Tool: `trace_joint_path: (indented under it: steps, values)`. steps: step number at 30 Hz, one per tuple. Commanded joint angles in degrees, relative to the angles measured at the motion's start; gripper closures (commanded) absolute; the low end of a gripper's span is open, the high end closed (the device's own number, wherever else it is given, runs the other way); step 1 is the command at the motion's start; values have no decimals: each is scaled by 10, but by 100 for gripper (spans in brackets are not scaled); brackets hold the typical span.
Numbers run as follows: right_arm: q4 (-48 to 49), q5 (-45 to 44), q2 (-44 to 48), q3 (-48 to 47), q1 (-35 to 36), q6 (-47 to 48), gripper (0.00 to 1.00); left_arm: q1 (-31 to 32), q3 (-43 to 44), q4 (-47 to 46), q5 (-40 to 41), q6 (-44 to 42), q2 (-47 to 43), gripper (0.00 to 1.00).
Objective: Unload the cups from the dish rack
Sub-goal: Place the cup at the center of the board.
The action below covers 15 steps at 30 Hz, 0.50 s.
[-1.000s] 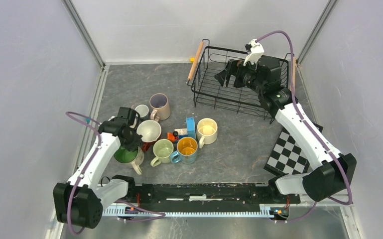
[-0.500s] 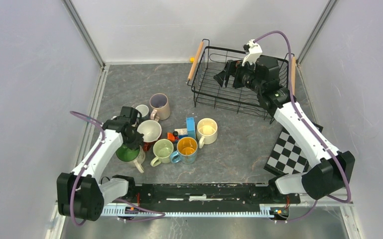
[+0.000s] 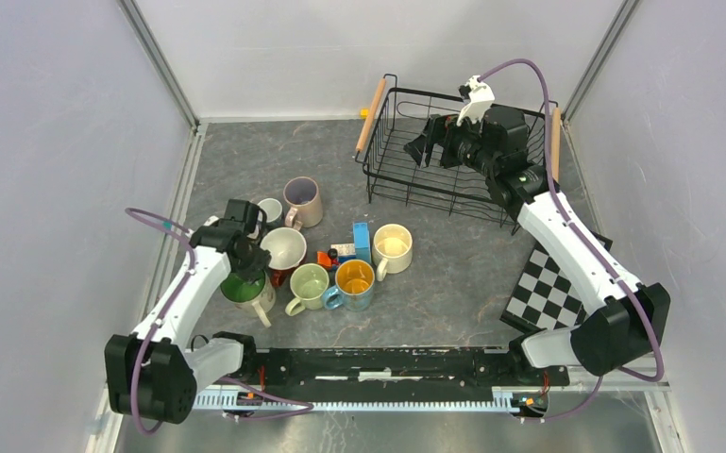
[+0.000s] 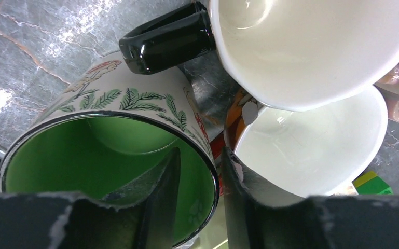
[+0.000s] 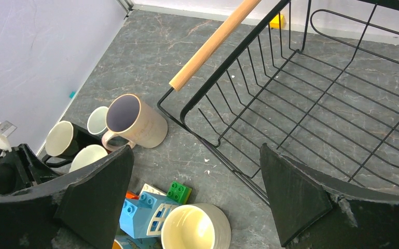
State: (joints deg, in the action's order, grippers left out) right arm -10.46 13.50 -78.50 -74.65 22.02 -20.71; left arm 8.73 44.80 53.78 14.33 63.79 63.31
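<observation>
The black wire dish rack (image 3: 406, 184) stands at the back right with no cup in it; its floor shows bare in the right wrist view (image 5: 311, 88). My right gripper (image 3: 423, 146) hovers above the rack, open and empty (image 5: 196, 150). Several cups stand clustered at the left: a pink-beige mug (image 3: 302, 200), a cream mug (image 3: 392, 247), a white cup (image 3: 283, 248), a pale green one (image 3: 309, 283), a blue one (image 3: 354, 280). My left gripper (image 3: 242, 269) straddles the rim of a green-lined mug (image 4: 109, 155), one finger inside and one outside, with a gap to the wall.
A blue-and-orange toy block cluster (image 3: 349, 247) sits among the cups. A checkerboard mat (image 3: 546, 293) lies at the right. The rack's wooden handle (image 5: 215, 44) and a small yellow block (image 5: 276, 21) are near the back wall. White cups (image 4: 311, 46) crowd the left gripper.
My left arm has shifted only slightly over the green-lined mug. My right gripper has barely moved over the rack, still open.
</observation>
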Motion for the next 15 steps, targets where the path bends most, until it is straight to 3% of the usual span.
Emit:
trace_joint_path:
  steps: [1,4,9,13,15]
  values:
    - [21,10,2,-10,2,4,2,-3,29,10,30,1,-21,55]
    - [20,11,3,-10,3,4,2,-2,41,21,33,-8,-30,50]
    - [21,9,3,-8,4,4,2,-3,88,38,30,-59,-48,32]
    - [20,3,3,-10,6,2,2,-2,133,46,12,-102,-64,4]
    - [17,0,1,-13,6,2,2,-1,153,43,-4,-120,-69,0]
